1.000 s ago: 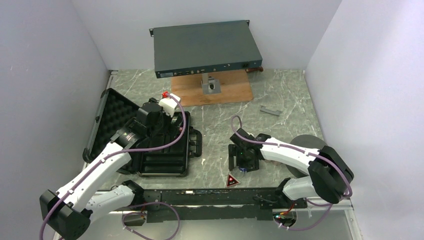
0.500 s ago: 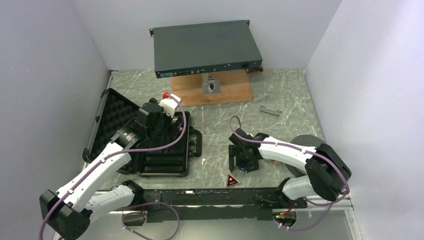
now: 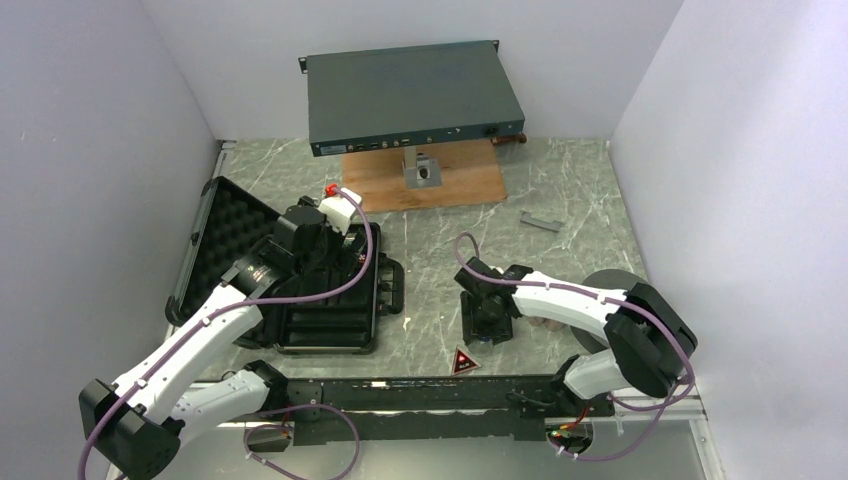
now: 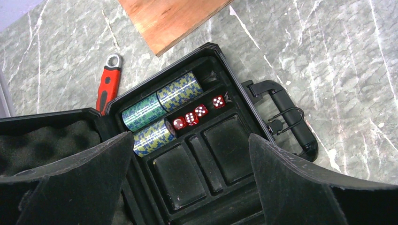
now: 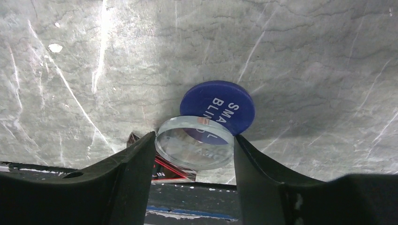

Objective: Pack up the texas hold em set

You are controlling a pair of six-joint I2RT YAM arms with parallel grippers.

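Observation:
The black case (image 3: 330, 325) lies open at the left, its egg-crate foam lid (image 3: 225, 235) laid back. In the left wrist view its tray (image 4: 220, 145) holds chip stacks (image 4: 159, 101) and several red dice (image 4: 197, 112). My left gripper (image 4: 190, 136) hangs open above the tray, holding nothing. My right gripper (image 5: 194, 140) is down at the table right of the case, its fingers pressed against both sides of a clear round disc (image 5: 195, 150). That disc overlaps the blue round disc (image 5: 225, 101). The red triangle marker (image 3: 463, 362) lies just in front.
A red-handled tool (image 4: 108, 84) lies behind the case beside a wooden board (image 3: 420, 180) that carries the big grey rack unit (image 3: 410, 95). A small grey piece (image 3: 540, 222) sits at back right. A dark foam ring (image 3: 610, 290) is partly hidden by the right arm. A black rail (image 3: 420, 395) runs along the near edge.
The right gripper's jaws have narrowed onto the clear disc and the arm has shifted slightly left. The left arm has not moved.

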